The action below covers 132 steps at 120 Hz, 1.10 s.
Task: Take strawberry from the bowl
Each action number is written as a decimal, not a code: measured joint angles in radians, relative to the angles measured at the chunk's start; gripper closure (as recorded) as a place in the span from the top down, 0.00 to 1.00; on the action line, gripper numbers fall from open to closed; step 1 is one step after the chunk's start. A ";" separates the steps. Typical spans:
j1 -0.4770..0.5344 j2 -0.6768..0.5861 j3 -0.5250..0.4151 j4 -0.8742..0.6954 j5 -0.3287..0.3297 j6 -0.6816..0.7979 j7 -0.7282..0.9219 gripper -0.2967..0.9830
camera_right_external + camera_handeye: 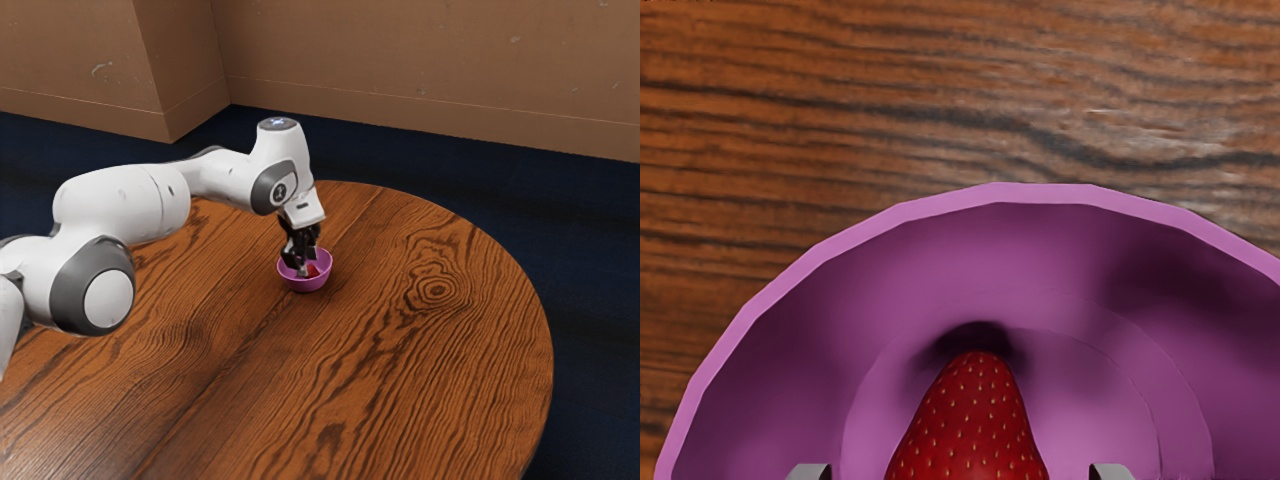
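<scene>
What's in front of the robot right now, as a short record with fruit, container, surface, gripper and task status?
fruit: one red strawberry, inside the bowl
container: round purple bowl, upright
surface: round wooden table with dark grain
gripper: gripper reaching down into the bowl, open, fingertips on two sides of the strawberry with a gap at each
task status: strawberry not yet taken out
</scene>
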 joint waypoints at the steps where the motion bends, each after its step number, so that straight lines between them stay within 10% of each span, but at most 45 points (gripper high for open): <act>1: 0.000 0.000 0.000 0.000 0.000 0.000 0.002 0.46; 73: -0.003 0.024 -0.001 0.003 0.000 0.024 0.080 0.51; 132: -0.002 -0.041 -0.002 -0.046 -0.001 0.043 0.100 0.25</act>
